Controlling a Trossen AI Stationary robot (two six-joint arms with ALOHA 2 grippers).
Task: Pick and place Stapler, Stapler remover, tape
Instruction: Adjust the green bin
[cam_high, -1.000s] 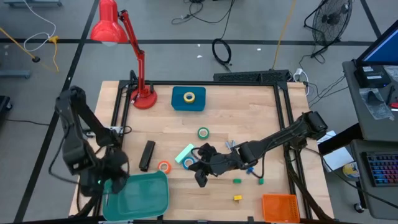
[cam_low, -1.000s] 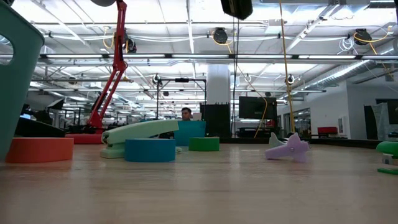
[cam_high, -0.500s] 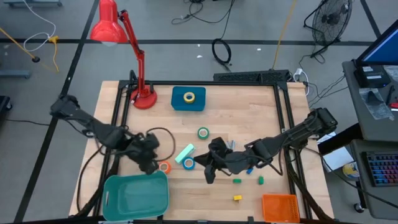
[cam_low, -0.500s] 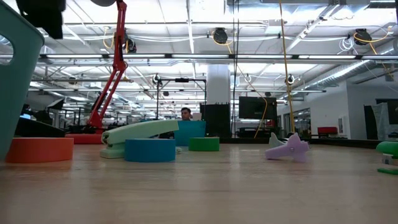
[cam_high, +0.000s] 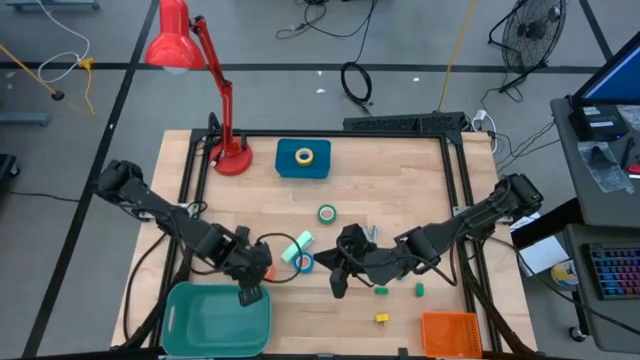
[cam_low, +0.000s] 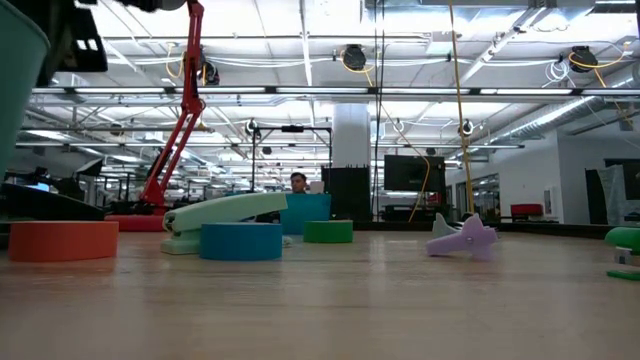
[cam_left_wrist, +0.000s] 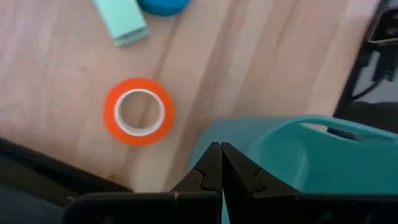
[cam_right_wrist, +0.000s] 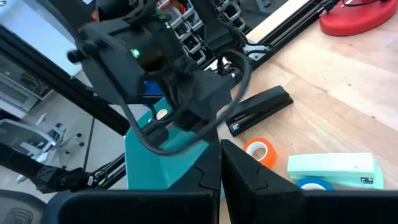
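The black stapler (cam_right_wrist: 258, 107) lies flat on the table; in the high view my left arm covers it. Beside it lie the orange tape (cam_left_wrist: 138, 112), the blue tape (cam_high: 303, 262) and a mint-green stapler (cam_high: 298, 247). The green tape (cam_high: 327, 213) lies farther back. The yellow tape (cam_high: 304, 156) sits on a blue box. The purple stapler remover (cam_low: 462, 238) rests on the table. My left gripper (cam_left_wrist: 221, 163) is shut and empty, above the teal bin's (cam_high: 215, 320) far right corner. My right gripper (cam_right_wrist: 221, 160) is shut and empty, above the table's middle.
A red desk lamp (cam_high: 230, 155) stands at the table's far left. An orange tray (cam_high: 450, 335) sits at the near right corner. Small coloured cubes (cam_high: 381, 291) lie near my right gripper. A person shows in the room behind the table.
My left arm has swung from beyond the bin's left side toward the table's middle, passing over the black stapler and sinking, with its wrist rolling; its gripper now stands over the bin's far right corner. My right gripper has risen a little, out of the low view.
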